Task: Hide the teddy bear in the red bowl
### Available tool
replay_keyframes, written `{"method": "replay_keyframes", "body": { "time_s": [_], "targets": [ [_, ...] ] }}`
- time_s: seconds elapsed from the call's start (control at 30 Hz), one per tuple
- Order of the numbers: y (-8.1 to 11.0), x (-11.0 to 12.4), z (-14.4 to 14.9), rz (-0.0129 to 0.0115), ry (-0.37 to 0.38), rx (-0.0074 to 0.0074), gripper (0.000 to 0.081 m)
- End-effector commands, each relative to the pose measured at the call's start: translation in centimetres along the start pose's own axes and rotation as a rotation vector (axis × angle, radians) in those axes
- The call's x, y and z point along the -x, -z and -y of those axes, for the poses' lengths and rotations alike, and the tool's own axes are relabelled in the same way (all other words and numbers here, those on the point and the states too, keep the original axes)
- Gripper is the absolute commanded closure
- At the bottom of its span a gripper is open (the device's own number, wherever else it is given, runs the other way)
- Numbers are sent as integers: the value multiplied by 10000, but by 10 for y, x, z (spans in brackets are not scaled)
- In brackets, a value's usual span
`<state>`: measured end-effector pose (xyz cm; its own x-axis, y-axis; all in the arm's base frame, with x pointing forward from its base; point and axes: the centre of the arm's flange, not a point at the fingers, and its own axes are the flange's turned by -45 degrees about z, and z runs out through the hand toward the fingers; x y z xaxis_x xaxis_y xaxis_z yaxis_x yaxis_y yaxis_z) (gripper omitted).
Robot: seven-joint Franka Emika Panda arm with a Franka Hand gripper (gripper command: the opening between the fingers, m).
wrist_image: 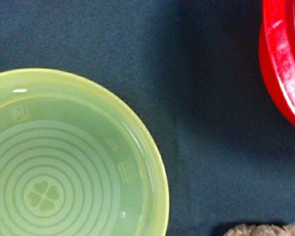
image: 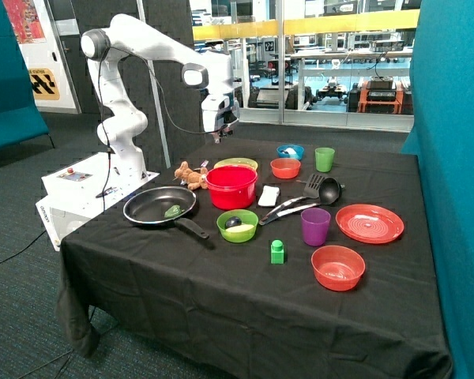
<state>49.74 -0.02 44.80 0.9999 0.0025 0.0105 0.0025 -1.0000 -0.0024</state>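
The teddy bear (image: 191,174), small and brown, lies on the black tablecloth beside the red bowl (image: 231,186), on the side toward the robot base. The bowl is deep, bright red and upright. My gripper (image: 220,134) hangs well above the table's far edge, higher than bear and bowl and holding nothing that I can see. The wrist view looks straight down on a yellow-green plate (wrist_image: 64,167). A strip of the red bowl's rim (wrist_image: 285,64) shows at one edge of that view and a tuft of the bear's fur (wrist_image: 265,230) at another. The gripper itself is out of the wrist view.
A black frying pan (image: 162,207) with a green item sits near the bear. In front of the red bowl are a green bowl (image: 237,225), green block (image: 277,252), purple cup (image: 315,227), ladle (image: 312,193), red plate (image: 370,223) and translucent red bowl (image: 337,267). Small bowls and a green cup (image: 325,159) stand behind.
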Motion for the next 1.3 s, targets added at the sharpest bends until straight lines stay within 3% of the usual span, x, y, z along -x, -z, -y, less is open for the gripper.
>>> {"method": "replay_keyframes", "body": {
  "time_s": [0.0,0.07,0.1,0.13,0.17,0.23,0.33,0.7,1.0,1.27],
  "targets": [
    [2,-3,0,107,1343,17,0],
    [5,3,4,107,1117,18,0],
    [6,5,5,107,1089,18,155],
    [7,6,7,106,977,19,367],
    [8,8,8,107,1004,18,474],
    [10,12,10,106,918,19,556],
    [11,14,13,106,882,19,582],
    [-5,40,-4,108,2196,12,580],
    [-25,78,-39,108,2313,11,575],
    [-47,96,-54,108,2341,11,553]
  ]
}}
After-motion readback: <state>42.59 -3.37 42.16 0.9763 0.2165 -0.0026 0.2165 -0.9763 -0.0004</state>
